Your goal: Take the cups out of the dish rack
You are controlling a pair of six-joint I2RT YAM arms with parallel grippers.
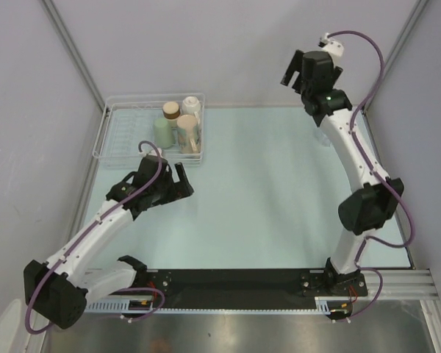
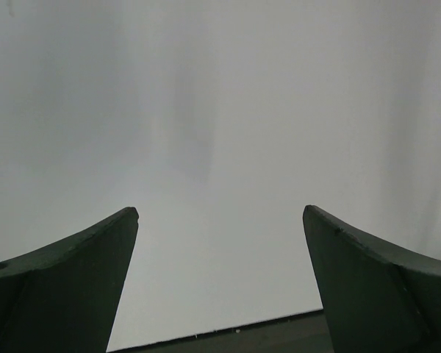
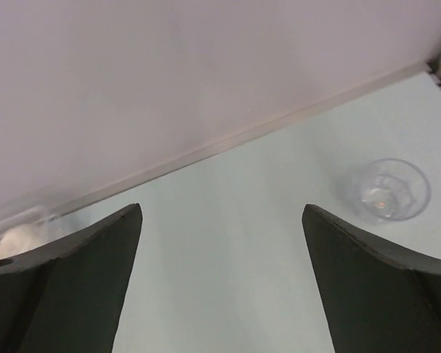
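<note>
The dish rack (image 1: 121, 140) stands at the table's back left. Its right end holds a brown-topped cup (image 1: 171, 110), a white cup (image 1: 192, 105), a pale green cup (image 1: 162, 132) and a beige cup (image 1: 187, 131). A clear glass cup (image 3: 391, 190) stands upright on the table in the right wrist view, ahead and to the right of the fingers. My left gripper (image 1: 184, 182) is open and empty, just in front of the rack's near right corner; its wrist view (image 2: 220, 220) shows only a blank pale surface. My right gripper (image 1: 298, 73) is open and empty, raised at the back right (image 3: 220, 217).
Grey walls close in the table at the back and both sides. A metal frame post (image 1: 73, 51) runs down to the rack's back left corner. The table's back edge (image 3: 228, 140) meets the wall close ahead of the right gripper.
</note>
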